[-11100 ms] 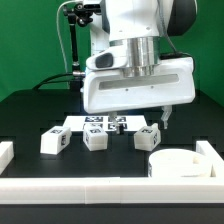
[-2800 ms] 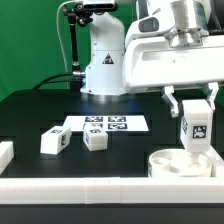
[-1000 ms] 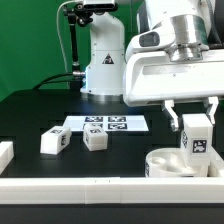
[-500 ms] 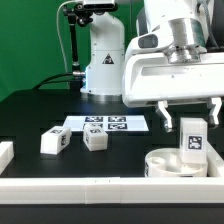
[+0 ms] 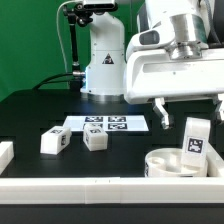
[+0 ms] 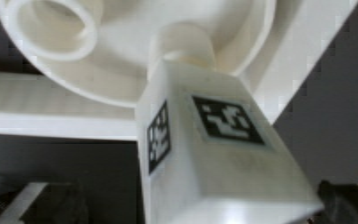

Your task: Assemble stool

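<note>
The white round seat disc (image 5: 163, 165) lies at the exterior view's right front. A white leg (image 5: 196, 141) with a square tag stands in it, a little tilted, its narrow end in a socket. My gripper (image 5: 189, 118) is open around the top of this leg, with a finger apart from it on each side. In the wrist view the leg (image 6: 202, 140) fills the middle and its tip meets the seat (image 6: 69, 55). Two more tagged legs (image 5: 54, 141) (image 5: 96, 140) lie on the black table at the exterior view's left.
The marker board (image 5: 105, 124) lies flat behind the two loose legs. A long white rail (image 5: 90, 188) runs along the front edge, and a short piece (image 5: 6, 152) sits at the exterior view's left. The robot base (image 5: 100, 60) stands at the back.
The gripper came down with the leg into the seat disc. Its fingers have spread apart and let go of the leg, which now stands in the seat.
</note>
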Robot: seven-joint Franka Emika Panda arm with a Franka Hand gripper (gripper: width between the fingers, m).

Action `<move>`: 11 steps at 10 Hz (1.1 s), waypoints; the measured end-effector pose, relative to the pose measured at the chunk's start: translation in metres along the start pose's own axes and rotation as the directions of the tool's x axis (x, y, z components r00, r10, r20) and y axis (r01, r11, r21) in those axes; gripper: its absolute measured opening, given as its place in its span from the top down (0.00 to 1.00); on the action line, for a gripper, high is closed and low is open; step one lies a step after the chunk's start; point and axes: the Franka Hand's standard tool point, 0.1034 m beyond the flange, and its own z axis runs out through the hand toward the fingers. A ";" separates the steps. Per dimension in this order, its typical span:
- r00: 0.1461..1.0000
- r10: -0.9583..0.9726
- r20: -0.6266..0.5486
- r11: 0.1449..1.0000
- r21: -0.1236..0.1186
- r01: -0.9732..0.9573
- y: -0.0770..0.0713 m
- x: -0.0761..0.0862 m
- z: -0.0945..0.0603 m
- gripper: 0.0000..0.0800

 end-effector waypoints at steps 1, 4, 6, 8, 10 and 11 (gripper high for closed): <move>0.999 0.034 0.033 0.999 0.008 -0.034 0.002 0.005 -0.007 0.19; 0.995 0.081 0.064 0.996 0.018 -0.082 0.002 0.013 -0.014 0.19; 0.994 0.081 0.072 0.996 0.018 -0.082 0.002 0.011 -0.013 0.19; 0.990 0.081 0.119 0.996 0.028 -0.085 -0.001 0.007 -0.011 0.19; 0.962 0.102 0.253 0.992 0.048 -0.118 -0.008 0.002 -0.010 0.19; 0.924 0.147 0.353 0.984 0.040 -0.172 -0.013 -0.002 -0.012 0.19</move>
